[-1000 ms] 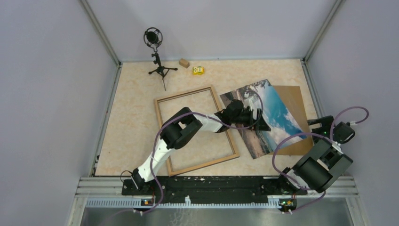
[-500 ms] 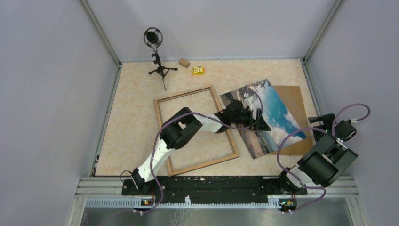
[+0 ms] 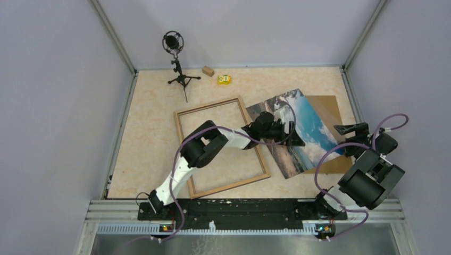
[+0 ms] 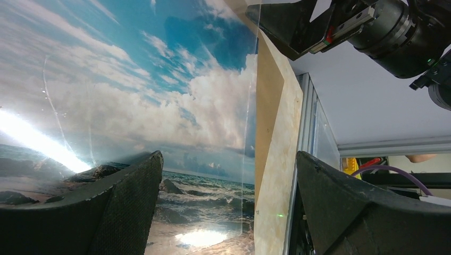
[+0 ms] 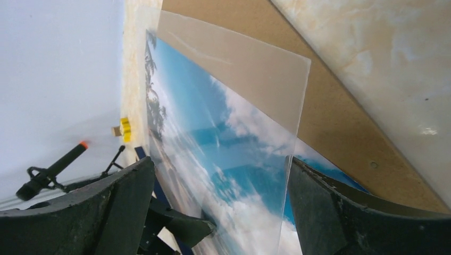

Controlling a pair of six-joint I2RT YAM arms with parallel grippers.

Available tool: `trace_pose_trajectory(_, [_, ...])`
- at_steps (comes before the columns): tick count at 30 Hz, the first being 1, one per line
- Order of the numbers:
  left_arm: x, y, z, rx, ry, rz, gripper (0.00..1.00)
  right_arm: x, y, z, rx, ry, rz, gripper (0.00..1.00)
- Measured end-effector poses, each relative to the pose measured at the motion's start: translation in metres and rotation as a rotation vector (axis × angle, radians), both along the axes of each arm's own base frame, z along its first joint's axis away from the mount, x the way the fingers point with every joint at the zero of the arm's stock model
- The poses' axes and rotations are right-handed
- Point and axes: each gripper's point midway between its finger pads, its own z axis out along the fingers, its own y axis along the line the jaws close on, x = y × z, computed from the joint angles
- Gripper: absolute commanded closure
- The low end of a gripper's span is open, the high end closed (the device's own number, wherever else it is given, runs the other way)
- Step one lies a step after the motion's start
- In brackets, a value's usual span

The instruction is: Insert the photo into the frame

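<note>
The photo [image 3: 315, 127], a seaside print with blue sky and clouds, lies right of centre, partly on a brown backing board [image 3: 333, 108]. A clear sheet [image 5: 250, 69] rests over it. The light-wood frame [image 3: 210, 104] lies flat to its left, and my left arm reaches across it. My left gripper [image 3: 295, 139] is open, low over the photo's [image 4: 159, 79] near part, with the print's near edge between its fingers [image 4: 127, 207]. My right gripper [image 3: 345, 129] is open at the photo's right edge. The clear sheet's edge runs beside its right finger [image 5: 340, 212]. Neither gripper holds anything.
At the back stand a microphone on a small tripod [image 3: 174, 43], a wooden block [image 3: 208, 70] and a small yellow toy [image 3: 224, 79]. Grey walls close the table on three sides. The right table edge and rail [image 4: 308, 117] run just past the backing board.
My right gripper has swung up and left from the table's right edge to the photo's right edge. The left arm has stayed in place.
</note>
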Motion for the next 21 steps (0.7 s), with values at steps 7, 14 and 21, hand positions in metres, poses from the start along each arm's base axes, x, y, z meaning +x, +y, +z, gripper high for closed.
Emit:
trace_pose_trajectory(7, [0.004,0.008,0.001,0.012,0.02,0.006,0.02,0.008,0.006,-0.005,0.065,-0.026,0.025,0.32])
trace_pose_trajectory(14, [0.002,0.018,0.01,0.041,0.05,-0.005,0.02,0.023,0.02,-0.014,0.1,-0.046,0.072,0.65])
trace_pose_trajectory(21, [-0.001,0.042,0.062,0.055,0.005,-0.008,0.02,0.033,0.024,-0.011,0.141,-0.096,0.095,1.0])
